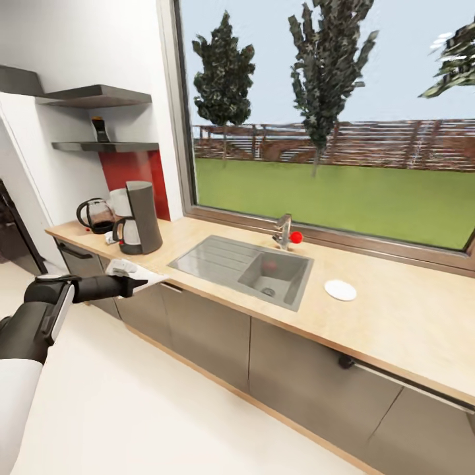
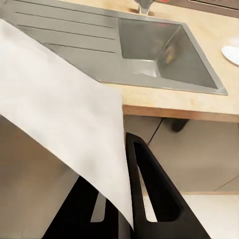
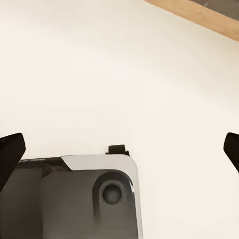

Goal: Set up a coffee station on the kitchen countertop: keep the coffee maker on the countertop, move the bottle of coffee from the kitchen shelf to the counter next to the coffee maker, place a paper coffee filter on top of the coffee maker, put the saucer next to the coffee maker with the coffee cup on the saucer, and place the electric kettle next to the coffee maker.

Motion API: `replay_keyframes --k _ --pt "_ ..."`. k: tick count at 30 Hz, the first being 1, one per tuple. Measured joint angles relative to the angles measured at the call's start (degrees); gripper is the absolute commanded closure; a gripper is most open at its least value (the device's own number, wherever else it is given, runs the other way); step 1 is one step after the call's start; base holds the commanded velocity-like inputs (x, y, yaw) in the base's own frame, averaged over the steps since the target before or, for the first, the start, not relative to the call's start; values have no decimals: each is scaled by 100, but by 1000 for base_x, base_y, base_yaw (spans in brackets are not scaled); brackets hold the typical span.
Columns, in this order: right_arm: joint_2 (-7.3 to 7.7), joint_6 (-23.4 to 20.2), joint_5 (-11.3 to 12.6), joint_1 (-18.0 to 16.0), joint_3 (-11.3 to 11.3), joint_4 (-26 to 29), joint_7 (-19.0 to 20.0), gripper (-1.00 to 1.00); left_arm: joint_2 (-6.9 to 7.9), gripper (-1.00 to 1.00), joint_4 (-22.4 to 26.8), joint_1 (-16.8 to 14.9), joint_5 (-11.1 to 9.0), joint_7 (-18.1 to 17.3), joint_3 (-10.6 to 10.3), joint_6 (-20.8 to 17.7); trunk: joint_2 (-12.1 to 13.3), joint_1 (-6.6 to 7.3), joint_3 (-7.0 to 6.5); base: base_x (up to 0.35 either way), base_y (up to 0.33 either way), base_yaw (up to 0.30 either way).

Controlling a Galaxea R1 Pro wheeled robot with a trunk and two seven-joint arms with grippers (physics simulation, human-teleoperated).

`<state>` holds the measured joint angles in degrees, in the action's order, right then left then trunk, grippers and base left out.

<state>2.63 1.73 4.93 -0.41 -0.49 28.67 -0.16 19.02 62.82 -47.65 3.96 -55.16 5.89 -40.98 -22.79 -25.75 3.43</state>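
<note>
1. In my head view the left gripper (image 1: 135, 284) sits at middle left, in front of the kitchen countertop (image 1: 396, 316) edge, pinching the paper coffee filter (image 1: 128, 269).
2. My left wrist view shows the white filter (image 2: 59, 114) sheet clamped between the dark fingers (image 2: 154, 194), with the steel sink (image 2: 159, 50) beyond it.
3. The coffee maker (image 1: 140, 218) stands on the counter at left, the electric kettle (image 1: 97, 215) just behind it toward the corner.
4. The bottle of coffee (image 1: 99, 129) sits on the kitchen shelf (image 1: 105, 146) at upper left.
5. The saucer (image 1: 340, 289) lies on the counter right of the sink (image 1: 247, 267).
6. In my right wrist view the right gripper (image 3: 122, 149) is spread wide, fingertips at both frame edges, over pale floor (image 3: 119, 74) and the robot's base (image 3: 74, 199).
</note>
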Motion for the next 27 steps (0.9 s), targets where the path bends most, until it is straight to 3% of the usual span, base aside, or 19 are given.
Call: replay_keyframes --k 27 --pt "0 2 0 0 3 5 0 -100 8 100 0 8 8 1 5 0 0 0 137 0 0 231"
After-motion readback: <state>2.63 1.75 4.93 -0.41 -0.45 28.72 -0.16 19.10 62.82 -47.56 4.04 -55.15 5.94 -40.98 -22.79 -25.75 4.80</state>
